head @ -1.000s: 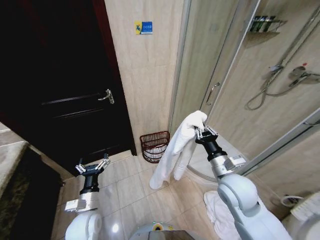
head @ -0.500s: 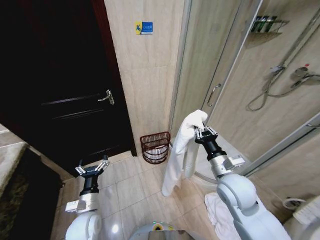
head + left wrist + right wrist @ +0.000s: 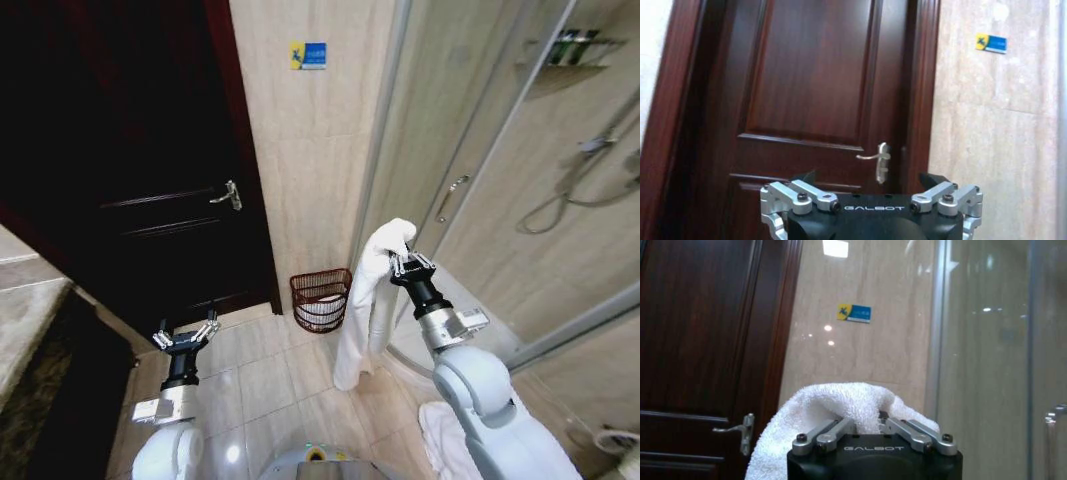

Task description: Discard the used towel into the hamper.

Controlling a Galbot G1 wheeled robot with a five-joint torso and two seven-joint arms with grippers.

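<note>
1. Biggest change over the last second: the whole head view slid sideways, so the door [image 3: 150,200] and the blue wall sticker [image 3: 309,54] sat further right in the picture. That was the camera and robot turning or driving, not the room moving.

2. The right gripper [image 3: 410,266] was still pinching the white towel [image 3: 365,300] by its bunched top, jaws pressed together on the fold. The right wrist view showed the same thing, fingers [image 3: 823,435] squeezed around the cloth [image 3: 840,400].

3. The towel had swung earlier, tail kicked out to the left; by this moment it hung nearly straight down, lower end close to the tiled floor [image 3: 260,370].

4. The hamper [image 3: 322,298] sat on the floor against the wall, between the door frame and the shower enclosure [image 3: 480,180]. The hanging towel was just beside its right rim, not over the opening.

5. The left gripper [image 3: 186,334] was held low on the left, jaws spread, holding nothing, facing the door.

6. My read: the approach was nearly done, but the towel needed to get above the basket before letting go.
</note>
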